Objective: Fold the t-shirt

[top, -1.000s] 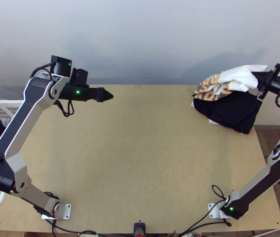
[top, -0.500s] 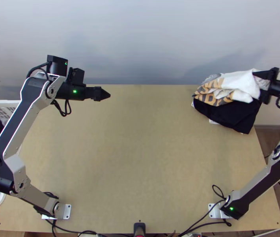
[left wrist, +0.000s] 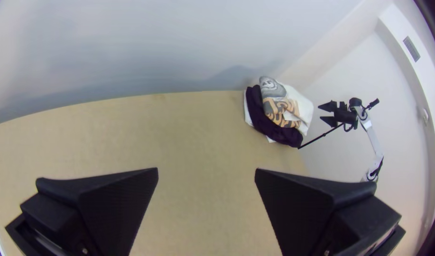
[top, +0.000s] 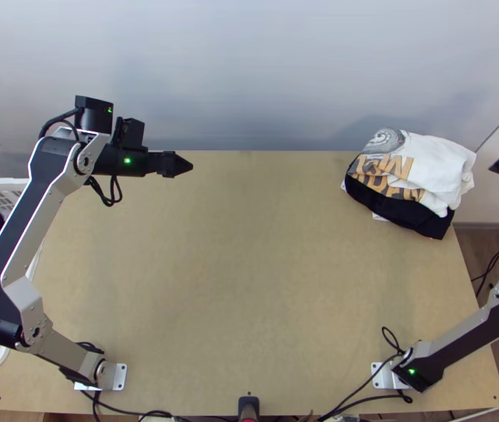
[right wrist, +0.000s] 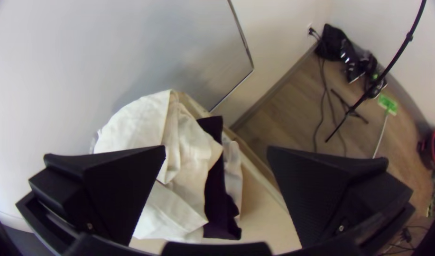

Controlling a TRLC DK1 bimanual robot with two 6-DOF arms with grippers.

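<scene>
While the left gripper (left wrist: 206, 170) and right gripper (right wrist: 216, 146) stand spread, the t-shirt (top: 439, 165) overlies dark cloth (top: 398, 211), stacking apparently complete, with the right gripper already clear of it.

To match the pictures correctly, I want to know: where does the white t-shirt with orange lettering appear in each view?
Top view: the white t-shirt lies loosely folded or bunched at the far right corner of the light wooden table.
Left wrist view: far beyond the left gripper, at the table's corner.
Right wrist view: partly behind one finger of the right gripper.
Shared landmark: the black cloth under it.
</scene>
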